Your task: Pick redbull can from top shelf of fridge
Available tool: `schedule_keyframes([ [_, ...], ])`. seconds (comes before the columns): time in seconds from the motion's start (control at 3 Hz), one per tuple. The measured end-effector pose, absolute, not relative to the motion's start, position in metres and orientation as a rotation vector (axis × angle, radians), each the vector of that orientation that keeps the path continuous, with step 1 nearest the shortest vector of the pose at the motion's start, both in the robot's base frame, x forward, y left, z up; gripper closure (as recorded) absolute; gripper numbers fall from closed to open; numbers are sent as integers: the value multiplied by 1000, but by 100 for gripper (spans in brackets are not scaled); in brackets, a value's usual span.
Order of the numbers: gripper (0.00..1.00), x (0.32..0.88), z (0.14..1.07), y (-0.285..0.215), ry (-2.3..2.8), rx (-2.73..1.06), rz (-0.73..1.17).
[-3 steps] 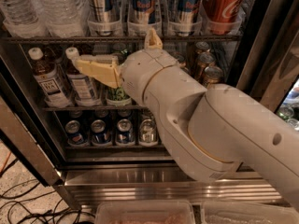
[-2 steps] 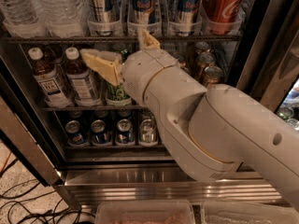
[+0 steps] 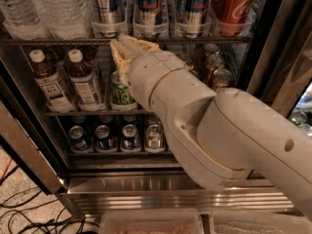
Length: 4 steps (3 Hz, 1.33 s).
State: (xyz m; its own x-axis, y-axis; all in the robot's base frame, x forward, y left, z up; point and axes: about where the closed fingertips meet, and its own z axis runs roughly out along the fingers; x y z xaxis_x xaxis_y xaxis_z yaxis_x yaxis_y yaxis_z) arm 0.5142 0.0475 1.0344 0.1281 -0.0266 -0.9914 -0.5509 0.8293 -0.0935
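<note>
Reaching step: the hand (image 3: 130, 50) sits just under the redbull can (image 3: 108, 4); its opening I cannot tell. Next, it should rise level with the can.

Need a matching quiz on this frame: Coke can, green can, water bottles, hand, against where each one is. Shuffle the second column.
1. Coke can
2. green can
3. water bottles
4. hand

A. left end of the top shelf
B. middle shelf, right of the tea bottles
C. in front of the top shelf's edge, under the redbull cans
D. right end of the top shelf

Pairs: 1-D, 2-B, 3-A, 4-C
</note>
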Motion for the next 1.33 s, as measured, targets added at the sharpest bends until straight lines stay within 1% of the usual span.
schedule_keyframes([
  [0.33, 53, 514, 1034, 47, 1404, -504, 405],
  [0.67, 34, 514, 1034, 48, 1404, -504, 405],
  [1.0, 28, 514, 1034, 48, 1404, -504, 405],
  [1.33, 32, 513, 1035, 51, 1396, -520, 414],
])
